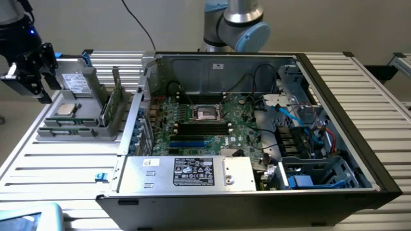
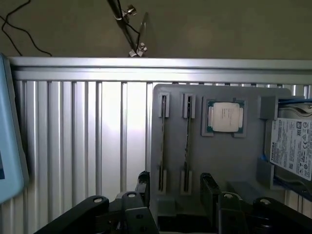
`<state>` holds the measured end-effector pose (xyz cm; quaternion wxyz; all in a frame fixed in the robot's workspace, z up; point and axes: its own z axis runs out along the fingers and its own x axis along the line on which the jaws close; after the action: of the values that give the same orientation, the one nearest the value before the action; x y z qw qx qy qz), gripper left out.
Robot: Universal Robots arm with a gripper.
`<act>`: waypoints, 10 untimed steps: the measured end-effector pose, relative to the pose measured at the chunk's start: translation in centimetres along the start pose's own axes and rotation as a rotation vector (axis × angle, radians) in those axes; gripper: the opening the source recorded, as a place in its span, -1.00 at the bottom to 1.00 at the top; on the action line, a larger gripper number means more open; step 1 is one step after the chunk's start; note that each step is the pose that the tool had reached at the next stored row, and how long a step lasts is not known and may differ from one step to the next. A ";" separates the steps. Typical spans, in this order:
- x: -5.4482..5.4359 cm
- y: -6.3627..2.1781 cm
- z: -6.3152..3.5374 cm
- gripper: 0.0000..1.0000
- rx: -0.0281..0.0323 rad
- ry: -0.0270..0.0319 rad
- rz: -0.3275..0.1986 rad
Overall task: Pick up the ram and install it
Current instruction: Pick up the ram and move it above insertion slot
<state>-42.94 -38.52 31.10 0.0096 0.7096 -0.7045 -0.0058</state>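
The ram shows as two slim green strips standing on edge in the slots of a grey holder tray, at the exterior view's left. In the wrist view they are thin edge-on lines between grey clips on the tray. My black gripper hangs open above the tray's far left corner, holding nothing. In the wrist view its fingers stand apart on either side of the slots' near ends, well above them. The black motherboard slots lie in the open computer case.
On the tray, a square silver processor and a grey drive with a white label sit beyond the ram slots. A green board stands upright at the tray's case side. Cables and a power supply crowd the case.
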 end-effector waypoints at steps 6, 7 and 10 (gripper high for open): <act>0.3 -0.02 1.07 0.08 -0.0026 0.0000 0.000; 0.3 -0.03 1.14 0.08 -0.0057 0.0000 0.000; 0.4 -0.05 1.29 0.08 -0.0120 -0.0001 0.000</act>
<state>-42.92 -38.96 29.82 0.0139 0.7096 -0.7044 -0.0101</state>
